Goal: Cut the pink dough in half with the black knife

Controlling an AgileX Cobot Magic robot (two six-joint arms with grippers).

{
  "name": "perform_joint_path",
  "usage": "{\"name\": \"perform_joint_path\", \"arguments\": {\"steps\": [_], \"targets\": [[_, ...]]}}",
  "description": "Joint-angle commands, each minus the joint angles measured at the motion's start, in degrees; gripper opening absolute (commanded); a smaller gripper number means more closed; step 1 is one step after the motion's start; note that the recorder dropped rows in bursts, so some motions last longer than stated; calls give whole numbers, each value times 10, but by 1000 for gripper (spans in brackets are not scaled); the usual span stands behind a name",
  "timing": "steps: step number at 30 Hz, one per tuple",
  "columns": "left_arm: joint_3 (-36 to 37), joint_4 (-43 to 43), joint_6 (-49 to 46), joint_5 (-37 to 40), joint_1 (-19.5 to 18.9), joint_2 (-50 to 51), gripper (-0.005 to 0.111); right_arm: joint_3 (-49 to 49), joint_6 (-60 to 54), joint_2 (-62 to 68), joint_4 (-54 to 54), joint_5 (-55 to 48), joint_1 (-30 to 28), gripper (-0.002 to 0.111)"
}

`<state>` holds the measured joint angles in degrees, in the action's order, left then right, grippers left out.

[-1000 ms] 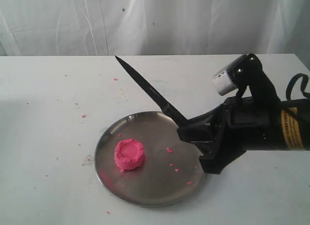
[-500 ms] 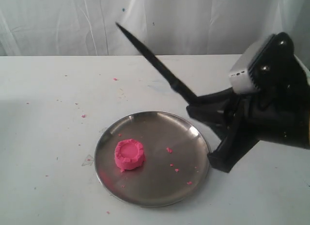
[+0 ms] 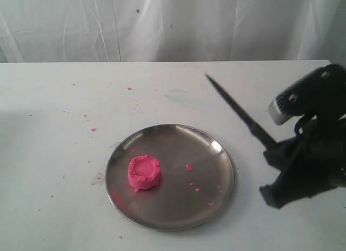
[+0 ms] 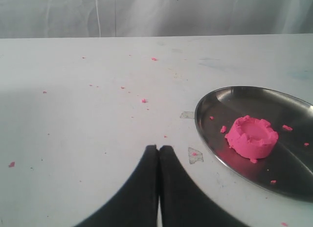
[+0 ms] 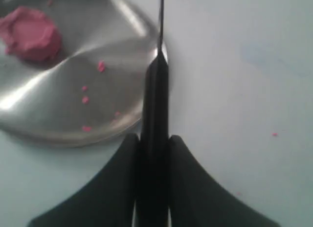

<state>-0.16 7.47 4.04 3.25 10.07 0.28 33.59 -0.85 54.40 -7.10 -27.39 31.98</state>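
Note:
The pink dough [image 3: 144, 173] is one round puck with a dented top, lying left of centre on the steel plate [image 3: 216, 153]; it also shows in the left wrist view [image 4: 252, 137] and the right wrist view [image 5: 30, 34]. My right gripper [image 3: 273, 153] is shut on the handle of the black knife [image 3: 238, 110], to the right of the plate, blade pointing up and to the back left. In the right wrist view the knife [image 5: 156, 90] runs out between the fingers [image 5: 127, 158]. My left gripper [image 4: 158, 148] is shut and empty, over bare table beside the plate [image 4: 205, 134].
Small pink crumbs [image 3: 188, 167] lie on the plate and scattered over the white table [image 3: 65, 99]. A white curtain [image 3: 162, 24] hangs behind the table's back edge. A small clear scrap [image 3: 98, 179] lies just left of the plate.
The right gripper with the knife has swung away to the right, off the plate's edge, after lifting. The blade tip is now lower and farther right. The dough and left gripper have not moved.

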Motion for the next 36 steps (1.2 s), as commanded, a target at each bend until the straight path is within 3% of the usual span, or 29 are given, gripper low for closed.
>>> {"name": "perform_joint_path", "arguments": {"steps": [1,10,21,36], "targets": [[2,1,0,-1,4,-3,0,4,-130,1,132,-20,53,5],[2,1,0,-1,4,-3,0,26,-129,53,132,-33,150,5],[2,1,0,-1,4,-3,0,71,-118,149,127,-34,151,5],[2,1,0,-1,4,-3,0,87,-93,185,129,-7,151,5]]}}
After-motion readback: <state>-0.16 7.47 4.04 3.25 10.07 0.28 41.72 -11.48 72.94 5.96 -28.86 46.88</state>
